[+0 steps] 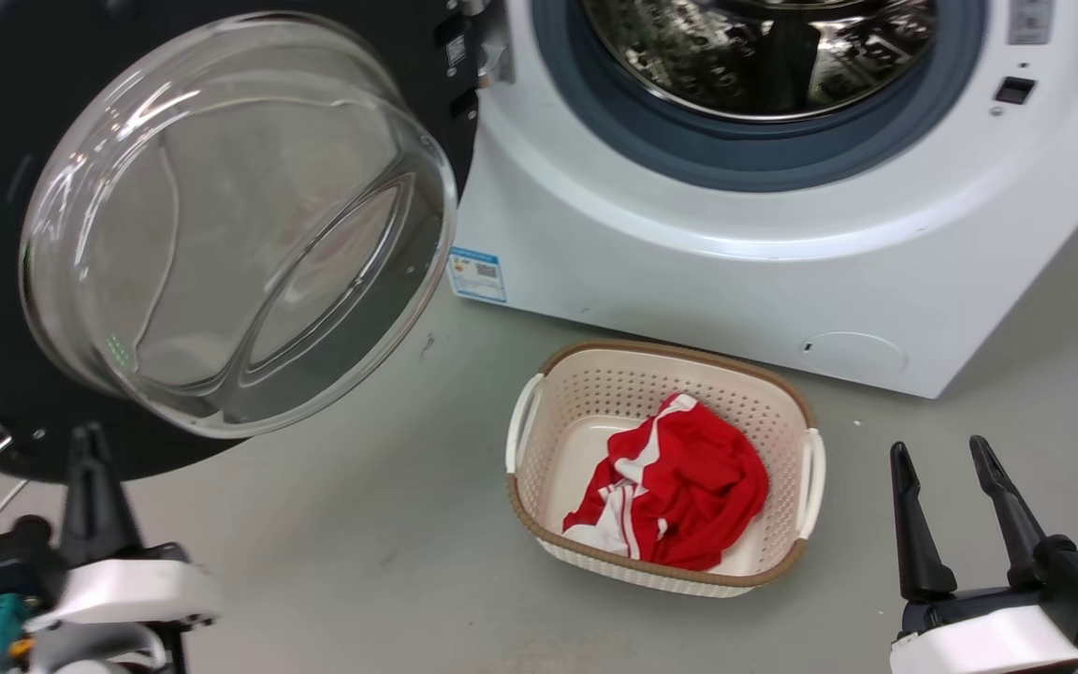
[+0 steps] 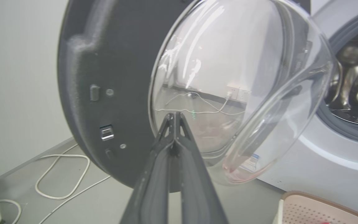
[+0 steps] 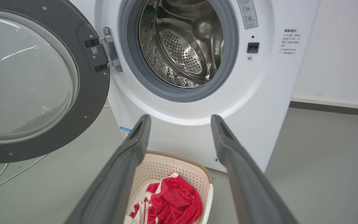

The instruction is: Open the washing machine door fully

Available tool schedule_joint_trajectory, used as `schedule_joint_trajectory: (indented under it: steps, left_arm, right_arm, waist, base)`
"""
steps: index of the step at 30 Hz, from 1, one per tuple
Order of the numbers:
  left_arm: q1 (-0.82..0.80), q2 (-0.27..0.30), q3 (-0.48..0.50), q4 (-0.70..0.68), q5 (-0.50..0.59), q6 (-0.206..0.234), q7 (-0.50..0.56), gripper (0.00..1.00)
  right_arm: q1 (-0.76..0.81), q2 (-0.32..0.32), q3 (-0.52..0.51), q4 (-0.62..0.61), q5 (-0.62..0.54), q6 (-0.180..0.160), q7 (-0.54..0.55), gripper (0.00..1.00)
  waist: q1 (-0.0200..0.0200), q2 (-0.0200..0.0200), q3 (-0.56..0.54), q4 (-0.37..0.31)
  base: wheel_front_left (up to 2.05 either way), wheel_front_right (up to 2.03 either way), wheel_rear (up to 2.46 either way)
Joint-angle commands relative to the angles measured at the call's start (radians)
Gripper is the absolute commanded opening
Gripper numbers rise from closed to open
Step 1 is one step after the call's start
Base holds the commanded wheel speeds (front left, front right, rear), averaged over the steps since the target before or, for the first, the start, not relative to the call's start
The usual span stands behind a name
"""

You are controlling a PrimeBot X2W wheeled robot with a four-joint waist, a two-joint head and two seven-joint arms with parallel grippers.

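The washing machine door (image 1: 240, 225) stands wide open, hanging from its metal hinge (image 3: 110, 49) at the left of the drum mouth (image 3: 182, 46), with its black inner face and bulging glass bowl turned towards the robot. The left claw (image 2: 174, 117) is narrow, its two fingers pressed together and holding nothing. Its tip lies in front of the door's lower part, and I cannot tell whether it touches. The white washing machine (image 1: 689, 262) sits on the grey floor (image 1: 361, 543). Just before it a cream basket (image 1: 595, 393) holds a red and white garment (image 1: 679, 487). The right claw (image 1: 939, 449) is wide and empty, low beside the basket.
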Motion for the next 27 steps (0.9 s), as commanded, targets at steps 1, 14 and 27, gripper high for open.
schedule_joint_trajectory:
  steps: [1, 14, 27]
  left_arm:
    - [0.010, -0.011, -0.011, -0.019, 0.012, -0.009, -0.002, 0.00]
    - [0.024, -0.086, -0.251, -0.062, 0.141, -0.065, -0.002, 0.00]
    - [0.035, -0.094, -0.352, -0.040, 0.173, -0.006, -0.002, 1.00]
  right_arm:
    - [0.010, 0.003, 0.001, 0.003, 0.006, -0.001, -0.006, 1.00]
    - [0.018, 0.003, 0.005, -0.005, -0.002, -0.001, -0.016, 1.00]
    - [0.020, 0.003, 0.041, 0.013, 0.001, -0.001, -0.017, 1.00]
  waist:
    - [0.0000, 0.0000, -0.019, -0.026]
    - [0.0000, 0.0000, -0.089, -0.206]
    - [0.0000, 0.0000, -0.108, -0.330]
  base:
    - [0.00, 0.00, 0.00]
    - [0.00, 0.00, 0.00]
    - [0.00, 0.00, 0.00]
